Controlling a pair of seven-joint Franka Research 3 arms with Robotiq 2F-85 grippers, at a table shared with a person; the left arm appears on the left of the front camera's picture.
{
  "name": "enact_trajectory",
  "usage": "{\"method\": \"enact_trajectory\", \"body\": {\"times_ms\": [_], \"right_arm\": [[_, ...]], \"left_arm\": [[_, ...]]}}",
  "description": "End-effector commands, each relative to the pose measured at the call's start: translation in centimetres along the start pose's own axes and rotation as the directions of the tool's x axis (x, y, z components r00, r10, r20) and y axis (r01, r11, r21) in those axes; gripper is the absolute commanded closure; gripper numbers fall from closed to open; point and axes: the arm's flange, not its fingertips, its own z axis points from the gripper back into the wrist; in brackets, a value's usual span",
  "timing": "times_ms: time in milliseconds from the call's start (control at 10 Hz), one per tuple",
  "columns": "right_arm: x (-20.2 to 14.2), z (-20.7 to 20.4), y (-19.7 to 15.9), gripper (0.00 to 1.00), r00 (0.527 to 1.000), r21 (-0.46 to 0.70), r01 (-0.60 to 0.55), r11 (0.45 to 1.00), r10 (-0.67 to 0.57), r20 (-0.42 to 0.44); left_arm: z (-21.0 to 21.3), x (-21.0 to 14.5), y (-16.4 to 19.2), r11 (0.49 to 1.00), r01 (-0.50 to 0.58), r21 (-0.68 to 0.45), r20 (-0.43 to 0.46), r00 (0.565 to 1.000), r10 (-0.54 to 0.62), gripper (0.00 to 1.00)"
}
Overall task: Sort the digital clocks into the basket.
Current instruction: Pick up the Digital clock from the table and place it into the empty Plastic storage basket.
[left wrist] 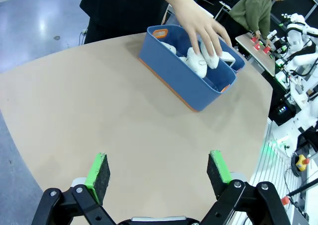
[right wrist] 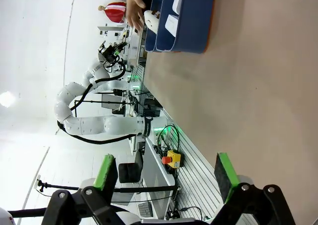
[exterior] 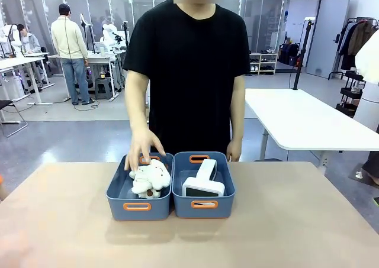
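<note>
- Both clocks [exterior: 203,180] lie in the right basket [exterior: 203,206].
- A hand [exterior: 142,149] touches the toys [exterior: 150,179] in the neighbouring bin [exterior: 137,206].
- Left claw [left wrist: 159,171] and right claw [right wrist: 166,174]: fingers apart, empty.

2 blue bins [exterior: 140,198], 2 white clocks [exterior: 204,179], 1 plush toy [exterior: 150,179], a person's 2 hands.

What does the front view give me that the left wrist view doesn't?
Front view alone: both white digital clocks clearly lying in the right-hand blue basket, one leaning on the other. Left wrist view alone: the left gripper, open and empty above bare table, well short of the bins. Both: the person's hand on the plush toys in the other bin.
</note>
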Motion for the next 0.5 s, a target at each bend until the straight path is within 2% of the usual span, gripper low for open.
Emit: {"method": "enact_trajectory", "body": {"times_ms": [0, 400], "right_arm": [[-0.25, -0.39, 0.32, 0.0, 1.0, -0.02, 0.028, 0.999, -0.028, 0.0], [-0.25, -0.39, 0.32, 0.0, 1.0, -0.02, 0.028, 0.999, -0.028, 0.0]], "left_arm": [[0.13, 0.27, -0.27, 1.0, -0.015, 0.007, -0.013, 1.0, 0.015, 0.0], [0.13, 0.27, -0.27, 1.0, -0.015, 0.007, -0.013, 1.0, 0.015, 0.0]]}}
